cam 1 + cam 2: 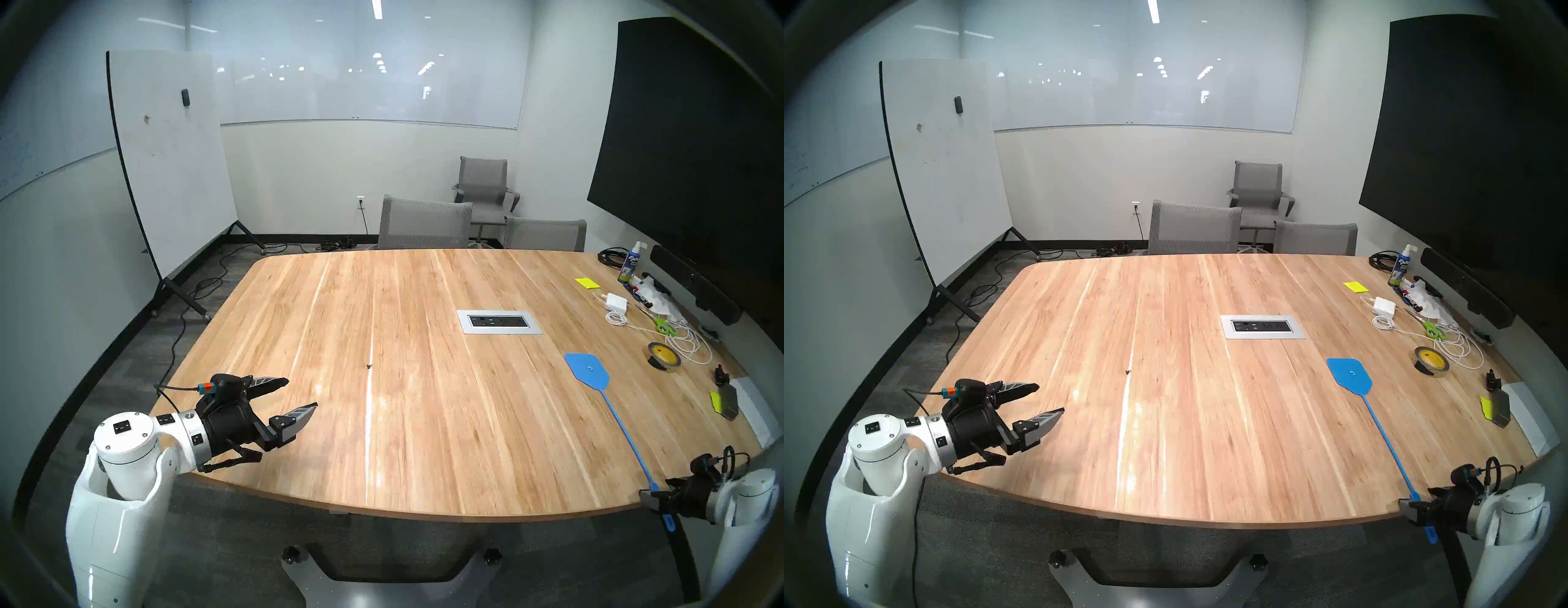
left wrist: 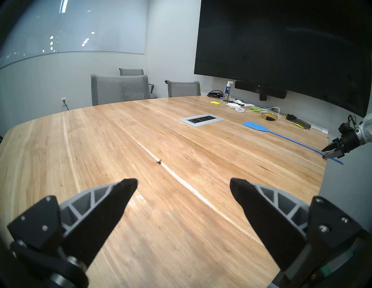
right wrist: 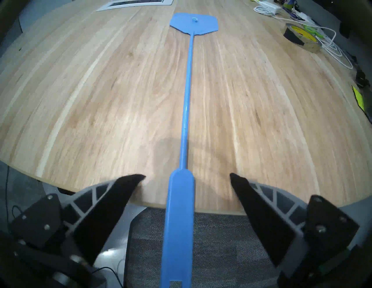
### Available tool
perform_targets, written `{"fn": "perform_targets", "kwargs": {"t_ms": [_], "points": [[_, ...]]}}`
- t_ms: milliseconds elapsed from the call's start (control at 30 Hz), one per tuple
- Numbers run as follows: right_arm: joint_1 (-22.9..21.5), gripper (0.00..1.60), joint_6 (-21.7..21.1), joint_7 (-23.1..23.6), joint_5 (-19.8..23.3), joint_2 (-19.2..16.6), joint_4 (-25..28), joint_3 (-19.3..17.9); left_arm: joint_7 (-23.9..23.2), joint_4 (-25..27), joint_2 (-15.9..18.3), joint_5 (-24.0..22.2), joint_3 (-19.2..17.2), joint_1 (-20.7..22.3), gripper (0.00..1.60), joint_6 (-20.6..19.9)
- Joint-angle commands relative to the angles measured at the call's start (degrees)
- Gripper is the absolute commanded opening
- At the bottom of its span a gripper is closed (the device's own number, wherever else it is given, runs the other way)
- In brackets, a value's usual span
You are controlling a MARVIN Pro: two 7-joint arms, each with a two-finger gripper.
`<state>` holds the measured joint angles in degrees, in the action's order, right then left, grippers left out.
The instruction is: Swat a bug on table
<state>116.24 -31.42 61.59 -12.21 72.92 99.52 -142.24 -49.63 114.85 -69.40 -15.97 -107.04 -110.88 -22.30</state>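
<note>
From the head camera I see the large light wood-plank table (image 1: 424, 403) with rounded corners, and the bug (image 1: 370, 365), a tiny dark speck with thin legs, sits on it beside a pale streak in the grain, left of the middle. In my left wrist view the bug (image 2: 159, 162) lies ahead of the fingertips and well apart from them. My left gripper (image 1: 302, 392) hovers over the near left part of the table with its jaws spread wide and nothing between them.

My right gripper (image 3: 187, 177) is at the near right edge of the table, jaws apart. The long blue plastic fly swatter (image 3: 186, 112) runs straight up the middle of that wrist view; its broad handle passes between the two fingers with a clear gap on each side, so neither finger (image 3: 120, 193) presses on it there. The swatter's flat head (image 1: 587, 368) lies on the wood, to the right of the grey rectangular power-outlet panel (image 1: 499, 322) and far from the bug. Its handle end sticks out past the table edge, under the gripper.

Along the right side I see a roll of tape (image 1: 665, 356), white cables (image 1: 683, 339), green-handled scissors (image 1: 664, 326) and a spray bottle (image 1: 631, 261)
</note>
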Motion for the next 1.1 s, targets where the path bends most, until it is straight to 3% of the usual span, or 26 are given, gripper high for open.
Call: {"fn": "perform_targets", "kwargs": {"t_ms": [0,700,1067], "points": [[-1.4,1.60,-0.6,-0.3,0.6,-0.3,1.2,-0.6,-0.1,0.8,0.1,0.0,-0.1,0.0,1.60,-0.1],[-4.2,1.60,-3.0,3.2,4.5,-1.2,4.3,-2.9,-0.2,0.8,0.1,0.1,-0.1,0.1,1.60,-0.1],[-11.5,1.60,-4.3,2.6,6.4,-2.0,2.5,0.2,-0.2,0.8,0.0,0.1,-0.1,0.1,1.60,-0.1]]}}
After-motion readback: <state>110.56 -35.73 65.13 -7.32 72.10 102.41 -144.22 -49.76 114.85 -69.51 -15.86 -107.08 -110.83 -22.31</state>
